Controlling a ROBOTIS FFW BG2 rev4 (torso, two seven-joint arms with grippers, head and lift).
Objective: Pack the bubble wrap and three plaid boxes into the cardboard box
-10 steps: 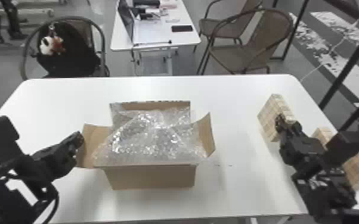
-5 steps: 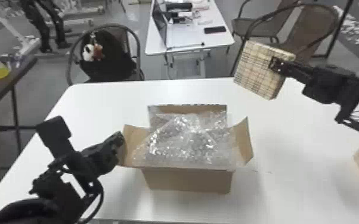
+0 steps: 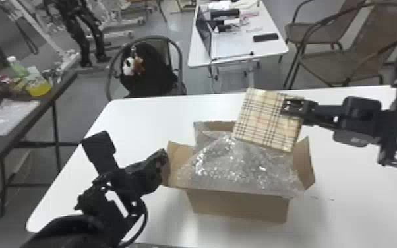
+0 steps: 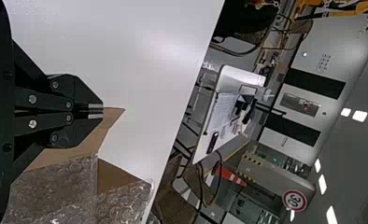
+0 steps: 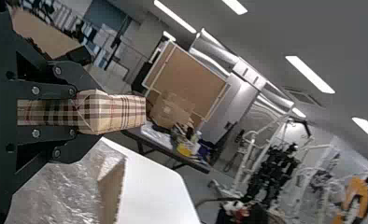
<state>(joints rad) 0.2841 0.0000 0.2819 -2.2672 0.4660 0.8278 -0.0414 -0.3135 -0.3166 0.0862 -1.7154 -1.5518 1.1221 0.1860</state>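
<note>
Head view: tilted plaid box (image 3: 262, 122) extends left from the right gripper (image 3: 287, 107) clamping its edge, raised near the cardboard box's (image 3: 240, 206) far-right corner, toward the table's (image 3: 135, 122) far edge; left gripper (image 3: 164, 156), fingertips together, by left flap (image 3: 180, 158).

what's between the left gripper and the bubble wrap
Part of a cardboard box flap lies between the left gripper and the bubble wrap, as seen in the left wrist view.

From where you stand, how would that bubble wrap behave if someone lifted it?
The bubble wrap would probably sag and fold, since it lies rumpled in the cardboard box. Likely light too: it is clear film dotted with bubbles.
</note>
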